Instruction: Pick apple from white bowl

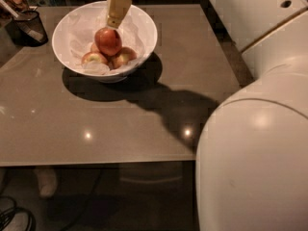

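Pincer point(114, 24) hangs over the white bowl point(148, 35) at the far left of the bench point(202, 52), tip right at the top of the apple point(108, 41); you can't tell from this view whether it's spread or closed, or touching. Apple sits in the bowl on two smaller, paler apples point(94, 59), with a dark mesh cup point(29, 27) left of the bowl.

One white bowl point(146, 29) on one table point(96, 124). Inside: one large deep-red apple point(108, 41), two smaller paler apples point(95, 59), a possible third half hidden. One dark mesh cup point(30, 27). One gripper point(114, 24), just above the large apple.
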Action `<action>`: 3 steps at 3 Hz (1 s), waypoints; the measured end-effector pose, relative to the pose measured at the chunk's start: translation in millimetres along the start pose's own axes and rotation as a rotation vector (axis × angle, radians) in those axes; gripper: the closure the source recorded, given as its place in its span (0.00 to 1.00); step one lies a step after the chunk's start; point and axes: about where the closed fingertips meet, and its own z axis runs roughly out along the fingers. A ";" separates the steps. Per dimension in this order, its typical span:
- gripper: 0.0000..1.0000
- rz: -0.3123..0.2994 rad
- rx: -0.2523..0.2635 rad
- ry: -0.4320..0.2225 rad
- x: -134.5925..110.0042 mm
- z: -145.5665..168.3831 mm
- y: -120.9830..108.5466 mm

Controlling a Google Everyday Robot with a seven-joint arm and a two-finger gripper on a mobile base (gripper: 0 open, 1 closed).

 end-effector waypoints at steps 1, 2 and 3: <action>0.35 0.002 -0.014 -0.011 -2.4 8.6 -5.0; 0.32 0.012 -0.048 -0.016 -2.9 23.9 -6.0; 0.27 0.019 -0.078 -0.022 -4.9 37.0 -6.4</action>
